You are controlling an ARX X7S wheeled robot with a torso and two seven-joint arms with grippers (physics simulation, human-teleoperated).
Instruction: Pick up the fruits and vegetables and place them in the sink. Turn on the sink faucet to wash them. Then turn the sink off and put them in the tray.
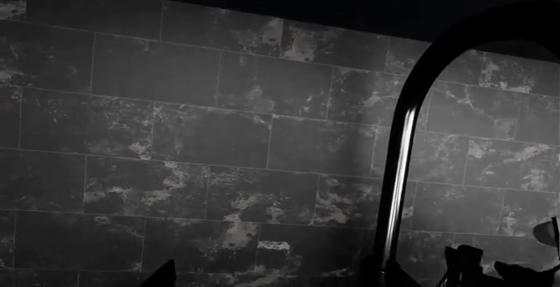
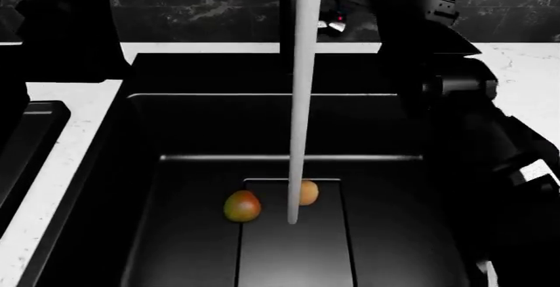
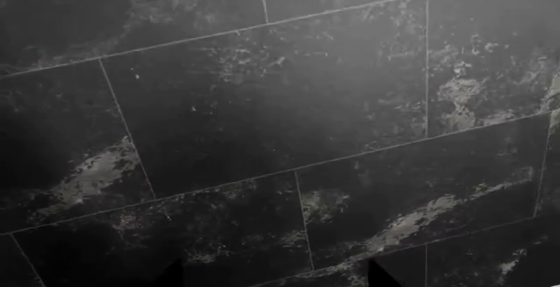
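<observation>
Water [image 2: 300,103] is pouring straight down the frame's middle into the sink [image 2: 140,169], where the mango [image 2: 241,206] and the smaller fruit [image 2: 308,192] are sitting lower center. The right arm [image 2: 446,90] is reaching toward the faucet [image 1: 404,143] upper right; can't tell either gripper's opening.

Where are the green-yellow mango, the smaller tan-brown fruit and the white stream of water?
Green-yellow mango [image 2: 241,206]: head view, middle of its skin.
Smaller tan-brown fruit [image 2: 309,192]: head view, visible right half.
White stream of water [image 2: 303,103]: head view, mid-length.
</observation>
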